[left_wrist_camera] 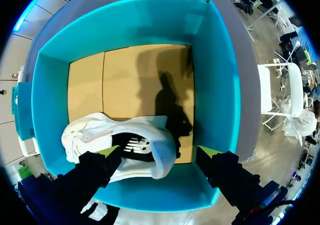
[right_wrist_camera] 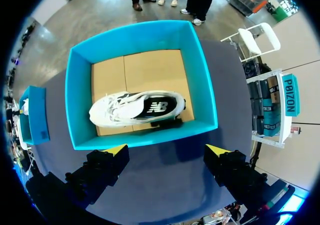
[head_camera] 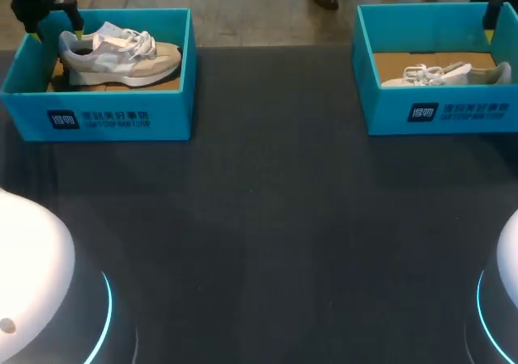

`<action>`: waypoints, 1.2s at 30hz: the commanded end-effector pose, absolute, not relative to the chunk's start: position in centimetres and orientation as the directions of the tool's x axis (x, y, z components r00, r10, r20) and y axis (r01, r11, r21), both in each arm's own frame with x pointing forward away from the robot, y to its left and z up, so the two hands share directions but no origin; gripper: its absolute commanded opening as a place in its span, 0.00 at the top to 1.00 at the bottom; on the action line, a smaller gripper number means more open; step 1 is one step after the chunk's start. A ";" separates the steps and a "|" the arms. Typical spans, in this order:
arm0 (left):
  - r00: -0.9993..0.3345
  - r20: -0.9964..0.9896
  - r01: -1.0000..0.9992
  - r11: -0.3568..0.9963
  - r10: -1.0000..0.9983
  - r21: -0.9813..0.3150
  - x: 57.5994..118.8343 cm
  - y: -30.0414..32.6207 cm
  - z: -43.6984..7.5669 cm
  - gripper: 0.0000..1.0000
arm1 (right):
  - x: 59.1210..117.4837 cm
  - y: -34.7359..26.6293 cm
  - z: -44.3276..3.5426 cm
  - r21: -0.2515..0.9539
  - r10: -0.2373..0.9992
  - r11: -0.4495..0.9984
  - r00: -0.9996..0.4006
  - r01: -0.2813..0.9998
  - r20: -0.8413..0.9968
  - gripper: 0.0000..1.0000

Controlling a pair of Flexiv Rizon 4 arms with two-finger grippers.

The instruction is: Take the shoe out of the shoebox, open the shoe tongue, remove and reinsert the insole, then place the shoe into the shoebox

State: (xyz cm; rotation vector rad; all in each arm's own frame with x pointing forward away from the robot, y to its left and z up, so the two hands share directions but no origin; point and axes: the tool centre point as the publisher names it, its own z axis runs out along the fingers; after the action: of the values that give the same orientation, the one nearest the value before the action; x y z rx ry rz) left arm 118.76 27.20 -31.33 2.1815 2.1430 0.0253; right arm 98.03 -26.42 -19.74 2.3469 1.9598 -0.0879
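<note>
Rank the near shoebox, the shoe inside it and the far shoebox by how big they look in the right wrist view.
1. near shoebox
2. shoe
3. far shoebox, which looks smallest here, though that is probably only its distance from the camera; its true size may match the near one.

Head view overlooks left shoebox (head_camera: 162, 113) and right shoebox (head_camera: 388, 115); each wrist view looks down into one.
</note>
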 end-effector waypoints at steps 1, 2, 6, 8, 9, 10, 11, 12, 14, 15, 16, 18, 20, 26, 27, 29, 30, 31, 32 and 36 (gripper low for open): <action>0.021 -0.034 0.999 -0.020 0.999 0.031 120.4 27.0 -32.6 0.00 | 97.9 -26.4 -19.7 0.029 0.979 -0.178 0.180 0.984 -0.098 0.00; 0.022 -0.029 0.999 -0.021 0.999 0.029 120.5 27.0 -32.8 0.00 | 97.9 -26.4 -19.7 0.029 0.979 -0.178 0.180 0.984 -0.098 0.00; 0.021 -0.022 1.000 -0.021 1.000 0.014 120.7 27.0 -33.5 0.00 | 97.9 -26.4 -19.7 0.029 0.979 -0.178 0.180 0.984 -0.098 0.00; 0.023 -0.014 1.000 -0.023 1.000 0.009 120.7 27.0 -33.9 0.00 | 97.9 -26.4 -19.7 0.029 0.979 -0.178 0.180 0.984 -0.098 0.00; 0.023 -0.012 1.000 -0.023 1.000 0.005 120.7 27.0 -34.0 0.00 | 97.9 -26.4 -19.7 0.029 0.979 -0.178 0.180 0.984 -0.098 0.00; 0.024 -0.011 1.000 -0.024 1.000 0.004 120.8 27.0 -34.2 0.00 | 97.9 -26.4 -19.7 0.029 0.979 -0.178 0.180 0.984 -0.098 0.00; 0.024 -0.011 1.000 -0.024 1.000 0.002 120.8 27.0 -34.4 0.00 | 97.9 -26.4 -19.7 0.029 0.979 -0.178 0.180 0.984 -0.098 0.00; 0.024 -0.012 1.000 -0.024 1.000 -0.005 120.9 27.1 -34.5 0.00 | 97.9 -26.4 -19.7 0.029 0.979 -0.178 0.180 0.984 -0.098 0.00; 0.025 -0.010 1.000 -0.025 1.000 -0.011 120.9 27.1 -34.8 0.01 | 97.9 -26.4 -19.7 0.029 0.979 -0.178 0.180 0.984 -0.098 0.00; 0.025 -0.007 1.000 -0.025 1.000 -0.014 120.9 27.1 -35.0 0.01 | 97.9 -26.4 -19.7 0.029 0.979 -0.178 0.180 0.984 -0.098 0.00; 0.025 -0.004 1.000 -0.025 1.000 -0.017 120.9 27.1 -35.1 0.02 | 97.9 -26.4 -19.7 0.029 0.979 -0.178 0.180 0.984 -0.098 0.00; 0.025 0.000 0.999 -0.025 1.000 -0.022 121.0 27.1 -35.5 0.02 | 97.9 -26.4 -19.7 0.029 0.979 -0.178 0.180 0.984 -0.098 0.00; 0.023 0.003 0.999 -0.023 1.000 -0.024 121.1 27.1 -35.7 0.04 | 97.9 -26.4 -19.7 0.029 0.979 -0.178 0.180 0.984 -0.098 0.00; 0.012 0.016 0.999 -0.011 1.000 -0.034 121.3 27.4 -36.5 0.08 | 97.9 -26.4 -19.7 0.029 0.979 -0.178 0.180 0.984 -0.098 0.00; 0.009 0.020 0.999 -0.008 1.000 -0.037 121.3 27.5 -36.6 0.08 | 97.9 -26.4 -19.7 0.029 0.979 -0.178 0.180 0.984 -0.098 0.00; 0.007 0.024 0.999 -0.006 1.000 -0.039 121.3 27.6 -36.7 0.08 | 97.9 -26.4 -19.7 0.029 0.979 -0.178 0.180 0.984 -0.098 0.00; 0.007 0.026 0.999 -0.006 1.000 -0.041 121.3 27.6 -36.9 0.08 | 97.9 -26.4 -19.7 0.029 0.979 -0.178 0.180 0.984 -0.098 0.00; 0.006 0.028 0.999 -0.005 1.000 -0.042 121.3 27.6 -37.0 0.10 | 97.9 -26.4 -19.7 0.029 0.979 -0.178 0.180 0.984 -0.098 0.00; 0.005 0.030 0.999 -0.004 1.000 -0.043 121.3 27.6 -37.1 0.09 | 97.9 -26.4 -19.7 0.029 0.979 -0.178 0.180 0.984 -0.098 0.00; -0.002 0.032 0.999 0.004 0.999 -0.047 121.3 27.7 -37.4 0.12 | 97.9 -26.4 -19.7 0.029 0.979 -0.178 0.180 0.984 -0.098 0.00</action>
State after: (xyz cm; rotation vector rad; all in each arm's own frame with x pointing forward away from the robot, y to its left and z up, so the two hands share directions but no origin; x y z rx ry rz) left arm 120.38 27.56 -37.05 2.2471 2.2504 0.0113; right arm 98.03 -26.42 -19.74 2.3471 1.9598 -0.0877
